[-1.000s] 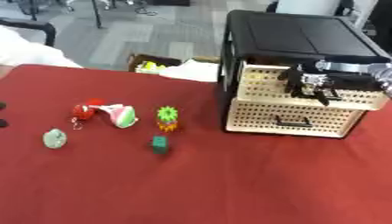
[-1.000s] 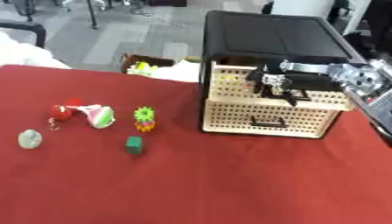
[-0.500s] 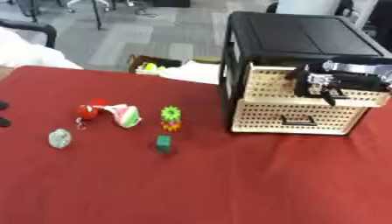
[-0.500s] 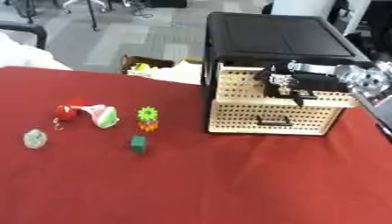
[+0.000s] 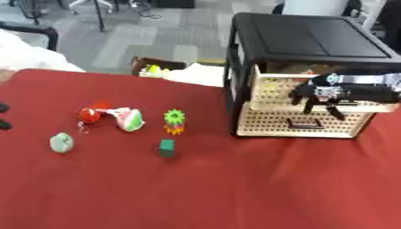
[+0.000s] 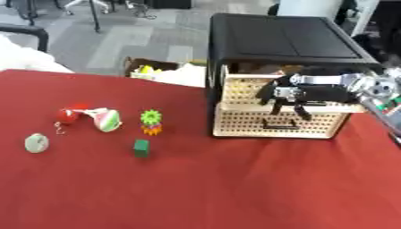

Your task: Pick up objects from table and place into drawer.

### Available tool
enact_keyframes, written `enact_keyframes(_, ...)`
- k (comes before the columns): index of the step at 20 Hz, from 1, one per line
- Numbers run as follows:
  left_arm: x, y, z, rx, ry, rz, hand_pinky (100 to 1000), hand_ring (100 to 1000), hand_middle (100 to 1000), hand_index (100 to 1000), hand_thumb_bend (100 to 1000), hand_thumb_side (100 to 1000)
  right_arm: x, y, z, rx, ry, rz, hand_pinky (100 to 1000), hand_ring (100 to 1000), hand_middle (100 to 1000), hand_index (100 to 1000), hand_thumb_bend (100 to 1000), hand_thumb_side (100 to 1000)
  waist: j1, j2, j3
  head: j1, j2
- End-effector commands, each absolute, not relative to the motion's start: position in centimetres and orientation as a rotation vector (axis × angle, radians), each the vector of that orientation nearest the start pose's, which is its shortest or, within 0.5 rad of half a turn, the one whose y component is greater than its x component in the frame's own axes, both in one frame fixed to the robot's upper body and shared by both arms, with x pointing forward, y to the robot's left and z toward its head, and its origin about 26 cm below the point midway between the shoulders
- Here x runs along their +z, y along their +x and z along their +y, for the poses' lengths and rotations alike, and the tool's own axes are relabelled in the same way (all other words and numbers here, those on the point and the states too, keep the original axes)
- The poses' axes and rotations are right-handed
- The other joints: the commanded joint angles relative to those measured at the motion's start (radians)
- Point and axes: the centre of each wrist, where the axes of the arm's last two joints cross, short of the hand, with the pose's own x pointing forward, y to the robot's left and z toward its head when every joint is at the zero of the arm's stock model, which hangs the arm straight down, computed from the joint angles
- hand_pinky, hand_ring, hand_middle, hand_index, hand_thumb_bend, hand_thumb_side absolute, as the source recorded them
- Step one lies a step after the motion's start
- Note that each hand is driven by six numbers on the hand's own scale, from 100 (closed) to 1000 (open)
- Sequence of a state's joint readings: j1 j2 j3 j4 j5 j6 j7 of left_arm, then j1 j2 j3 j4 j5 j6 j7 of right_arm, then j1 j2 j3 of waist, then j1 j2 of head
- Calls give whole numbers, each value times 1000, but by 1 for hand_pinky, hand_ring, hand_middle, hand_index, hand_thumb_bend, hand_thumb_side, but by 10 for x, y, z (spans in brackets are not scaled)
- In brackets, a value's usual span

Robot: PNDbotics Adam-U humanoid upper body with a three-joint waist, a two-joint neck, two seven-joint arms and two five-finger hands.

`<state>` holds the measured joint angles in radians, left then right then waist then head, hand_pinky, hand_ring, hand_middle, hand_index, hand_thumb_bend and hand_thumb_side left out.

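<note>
Several small toys lie on the red tablecloth (image 5: 196,192): a red ball with a ring (image 5: 88,114), a watermelon-slice toy (image 5: 129,120), a green gear on an orange base (image 5: 174,118), a green cube (image 5: 166,147) and a pale green lump (image 5: 61,142). At the right stands a black drawer unit (image 5: 313,31) with two beige perforated drawers. The upper drawer (image 5: 272,87) stands slightly out. My right hand (image 6: 301,91) reaches in from the right, with its fingers curled down over the upper drawer's front. Only a dark bit of my left hand (image 5: 3,108) shows at the left edge.
The lower drawer (image 5: 266,123) is closed, with a dark handle in its middle. Behind the table, left of the unit, sits an open cardboard box (image 5: 156,69) with yellow things in it. An office floor and chair legs lie beyond.
The whole picture has shifted a little, so the camera moved. My right hand stays on the upper drawer's front. The toys have not moved.
</note>
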<state>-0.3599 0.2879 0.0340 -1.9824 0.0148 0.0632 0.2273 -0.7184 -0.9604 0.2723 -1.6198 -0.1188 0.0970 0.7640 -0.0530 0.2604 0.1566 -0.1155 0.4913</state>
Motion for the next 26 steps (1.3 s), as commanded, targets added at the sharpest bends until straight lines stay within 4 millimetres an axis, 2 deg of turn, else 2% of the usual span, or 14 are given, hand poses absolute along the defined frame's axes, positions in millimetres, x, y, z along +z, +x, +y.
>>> enact_keyframes(1,220,305,258,-54,264,-2320,452,565,566,831,100,978,330,339,-316,1571,-146,-1504,218,643,726,883,100,1000,1,-24,-2,4,1)
enact_keyframes(4,220,305,258,-54,263,-2321,452,565,566,831,100,976,336,326,-310,1574,-127,-1527,219,645,728,881,100,1000,2,-29,-4,7,2)
enact_keyframes(10,220,305,258,-54,260,-2321,452,565,566,831,100,973,336,315,-308,1587,-147,-1523,249,657,725,832,100,1000,6,-37,-5,7,3)
enact_keyframes(14,219,304,258,-53,262,-2320,452,565,566,831,100,971,335,307,-312,1649,-297,-1479,274,635,701,788,100,1000,8,-40,-9,10,9)
enact_keyframes(18,219,304,258,-53,262,-2319,451,565,566,831,100,971,319,310,-324,1729,-476,-1349,325,652,720,791,100,1000,10,-37,-9,12,7)
enact_keyframes(26,219,304,258,-48,265,-2318,450,565,566,830,100,974,304,322,-351,1736,-585,-1260,339,664,731,802,100,1000,13,-30,-13,18,7)
